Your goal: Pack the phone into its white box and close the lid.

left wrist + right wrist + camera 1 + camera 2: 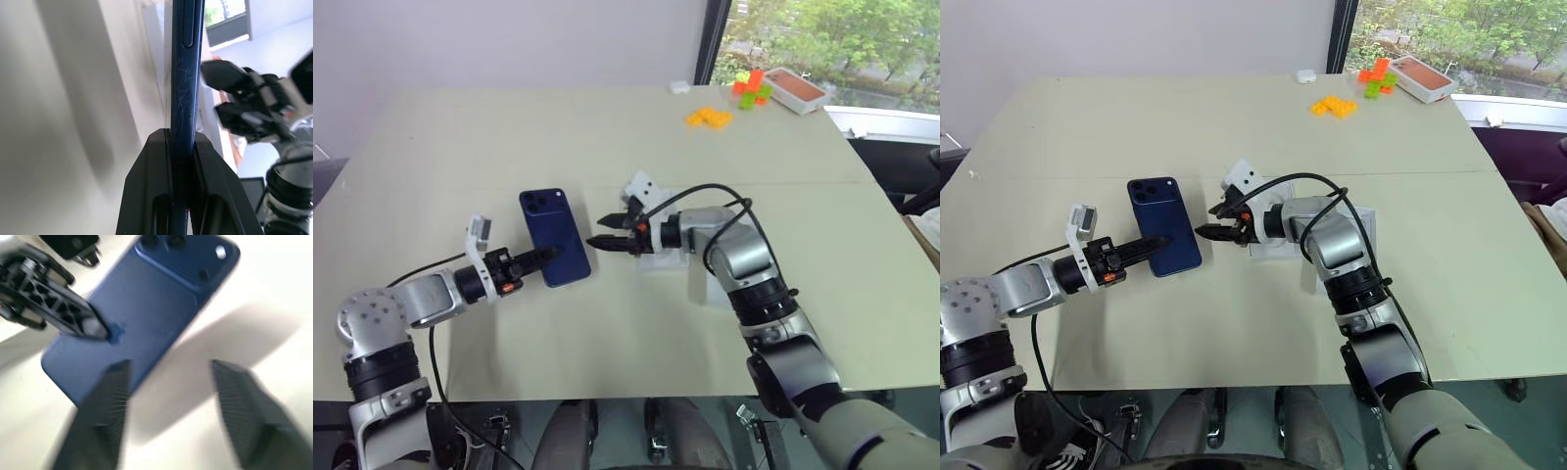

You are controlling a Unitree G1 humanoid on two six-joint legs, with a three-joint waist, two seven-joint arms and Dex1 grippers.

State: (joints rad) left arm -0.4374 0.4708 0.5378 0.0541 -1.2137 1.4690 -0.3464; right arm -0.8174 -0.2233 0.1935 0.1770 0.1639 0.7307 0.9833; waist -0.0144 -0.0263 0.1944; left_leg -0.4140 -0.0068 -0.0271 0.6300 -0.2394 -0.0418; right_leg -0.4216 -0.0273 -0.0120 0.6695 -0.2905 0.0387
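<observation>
Phone (553, 237) clamped edgewise in the tightly closed left gripper (551, 256) hangs above the table (460, 147), back up, while the right gripper (612, 233) stands beside it, fingers apart and empty, apparently freeing it for the white box (1359, 227).

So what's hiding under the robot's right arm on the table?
A white box sits on the table under the right arm, beside the open right gripper. The arm covers most of it, so its inside cannot be seen.
</observation>
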